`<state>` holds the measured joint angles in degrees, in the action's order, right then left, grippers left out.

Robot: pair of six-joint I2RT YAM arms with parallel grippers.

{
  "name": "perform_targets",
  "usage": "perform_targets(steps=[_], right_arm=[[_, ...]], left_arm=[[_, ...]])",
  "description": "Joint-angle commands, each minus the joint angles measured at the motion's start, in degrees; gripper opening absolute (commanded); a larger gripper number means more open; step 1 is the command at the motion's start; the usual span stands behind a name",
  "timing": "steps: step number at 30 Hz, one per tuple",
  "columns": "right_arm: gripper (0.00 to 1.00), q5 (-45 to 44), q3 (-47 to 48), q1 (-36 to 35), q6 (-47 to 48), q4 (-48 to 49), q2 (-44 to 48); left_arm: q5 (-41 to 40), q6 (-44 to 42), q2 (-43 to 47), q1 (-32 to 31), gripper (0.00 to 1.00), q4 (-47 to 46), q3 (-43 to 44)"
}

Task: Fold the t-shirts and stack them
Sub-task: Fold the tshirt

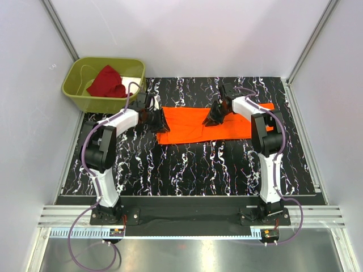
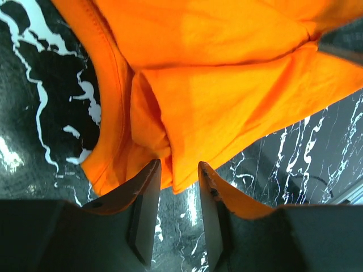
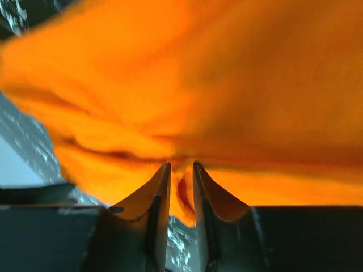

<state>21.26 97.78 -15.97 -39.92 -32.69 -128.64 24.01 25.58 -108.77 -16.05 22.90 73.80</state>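
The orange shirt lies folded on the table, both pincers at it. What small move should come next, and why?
Probably open both pincers wide and lift them clear. The orange shirt lies folded on the table, yet cloth sits between the fingers of the left pincer and the right pincer, so pulling away now could drag the fold.

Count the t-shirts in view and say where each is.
2. The bright orange cloth t-shirt lies partly folded on the black marbled table. The dark red cloth t-shirt sits crumpled in the olive-green plastic bin, far left. Others could be hidden beneath it.
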Motion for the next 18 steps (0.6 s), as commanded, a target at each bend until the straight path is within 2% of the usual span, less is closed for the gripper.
perform_targets(steps=[1,9,18], right_arm=[[0.31,5.4,-2.7,-0.3,1.7,-0.3,6.7],[0.38,10.6,-8.4,-1.3,1.9,2.4,9.2],[0.38,12.2,-10.2,-2.6,2.0,3.2,7.3]], left_arm=[[1.7,0.3,-0.3,0.1,0.38,-1.9,2.8],[1.4,0.4,0.1,0.1,0.4,-1.0,0.2],[2.0,0.6,-0.9,-0.5,0.4,-0.6,-0.1]])
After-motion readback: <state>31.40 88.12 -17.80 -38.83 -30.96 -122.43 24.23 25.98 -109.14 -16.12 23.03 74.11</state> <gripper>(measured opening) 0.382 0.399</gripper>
